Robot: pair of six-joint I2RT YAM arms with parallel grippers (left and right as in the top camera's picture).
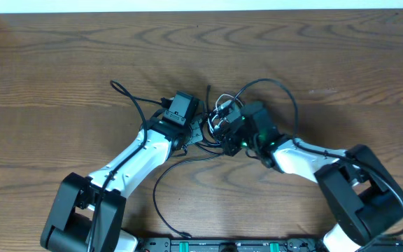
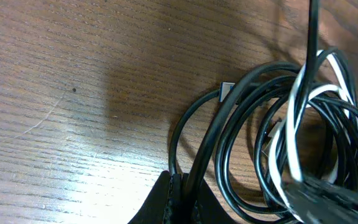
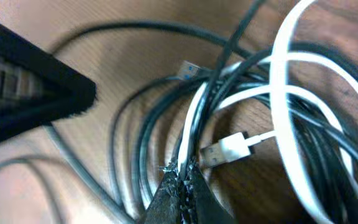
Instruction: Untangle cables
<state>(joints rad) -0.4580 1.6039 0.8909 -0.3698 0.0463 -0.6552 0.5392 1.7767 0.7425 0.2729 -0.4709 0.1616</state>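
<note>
The cables (image 1: 219,113) are found knotted at the middle of the table (image 1: 61,63), between the two arms, with a loose black tail (image 1: 121,89) thrown out to the left and the right arm's own black cable (image 1: 278,87) arched over to the right. On the left side of the knot, the left gripper (image 2: 180,198) is seen pinched tight on one black cord. The coils (image 2: 278,143) lie just beside it and a small plug end (image 2: 227,90) rests on the wood nearby. On the right side, the right gripper (image 3: 182,194) is closed hard on what appears to be a white strand (image 3: 279,68) and a black cord together, with a white plug (image 3: 229,148) lying just beside its tips. The step in hand is judged to be the drawing apart of the bundle. It is best done if the left grip is used as an anchor while the right one is eased away slowly and low, so that the coils are loosened rather than cinched. Since two cords seem to be caught on the right, a tightening knot should be watched for, and the white plug should be kept from snagging in a loop.
</note>
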